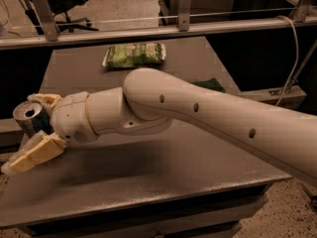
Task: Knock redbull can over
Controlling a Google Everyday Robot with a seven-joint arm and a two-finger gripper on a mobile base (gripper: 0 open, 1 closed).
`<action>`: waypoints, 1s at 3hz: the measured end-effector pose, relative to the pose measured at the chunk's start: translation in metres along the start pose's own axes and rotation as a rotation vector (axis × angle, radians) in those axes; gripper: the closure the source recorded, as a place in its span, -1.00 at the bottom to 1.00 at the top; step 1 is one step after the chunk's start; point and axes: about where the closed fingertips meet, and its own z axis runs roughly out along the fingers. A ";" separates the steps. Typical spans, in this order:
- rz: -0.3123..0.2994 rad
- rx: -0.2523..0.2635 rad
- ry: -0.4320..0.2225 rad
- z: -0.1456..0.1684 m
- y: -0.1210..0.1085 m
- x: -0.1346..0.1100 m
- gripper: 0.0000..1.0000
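The redbull can (28, 119) stands at the far left edge of the grey table (148, 172); its silver pull-tab top and blue side show. My gripper (22, 133) is at the table's left edge with its two tan fingers spread. The upper finger (43, 99) is just behind the can and the lower finger (32, 155) is in front of it, so the can sits between them. I cannot tell whether either finger touches the can. My white arm reaches in from the right across the table.
A green snack bag (133, 55) lies at the table's back. A dark green flat object (210, 84) shows partly behind my arm at the right. A metal rail (163, 29) runs behind the table. The table's left edge is right beside the can.
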 end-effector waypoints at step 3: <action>-0.015 0.053 0.070 -0.045 -0.044 -0.021 0.76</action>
